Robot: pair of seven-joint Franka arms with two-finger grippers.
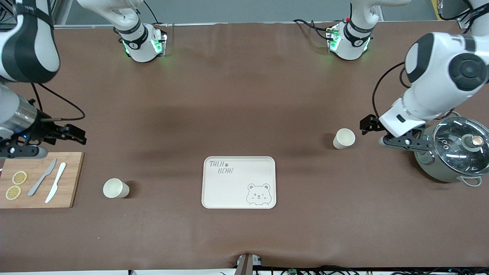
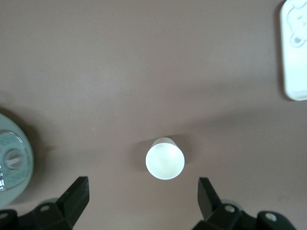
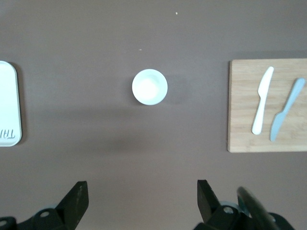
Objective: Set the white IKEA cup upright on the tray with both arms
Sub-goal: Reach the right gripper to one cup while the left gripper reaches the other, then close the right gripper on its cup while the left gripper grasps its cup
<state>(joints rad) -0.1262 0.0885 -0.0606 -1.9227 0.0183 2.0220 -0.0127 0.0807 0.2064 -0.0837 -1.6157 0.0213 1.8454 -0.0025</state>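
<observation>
The cream tray (image 1: 238,182) with a bear face lies at the table's middle, near the front camera. One white cup (image 1: 344,138) stands upright toward the left arm's end. My left gripper (image 1: 369,124) hovers open and empty beside it. In the left wrist view the cup (image 2: 165,158) sits just ahead of the open left gripper (image 2: 143,191), and the tray's edge (image 2: 293,52) shows. A second white cup (image 1: 114,188) stands upright toward the right arm's end. My right gripper (image 1: 74,133) hovers open and empty, well apart from it. The right wrist view shows this cup (image 3: 149,86), the tray (image 3: 8,103) and the right gripper (image 3: 140,194).
A grey pot with a glass lid (image 1: 454,152) stands close to my left gripper at the left arm's end, and its lid shows in the left wrist view (image 2: 12,160). A wooden cutting board (image 1: 70,179) with two knives and lemon slices lies by the second cup, also in the right wrist view (image 3: 240,105).
</observation>
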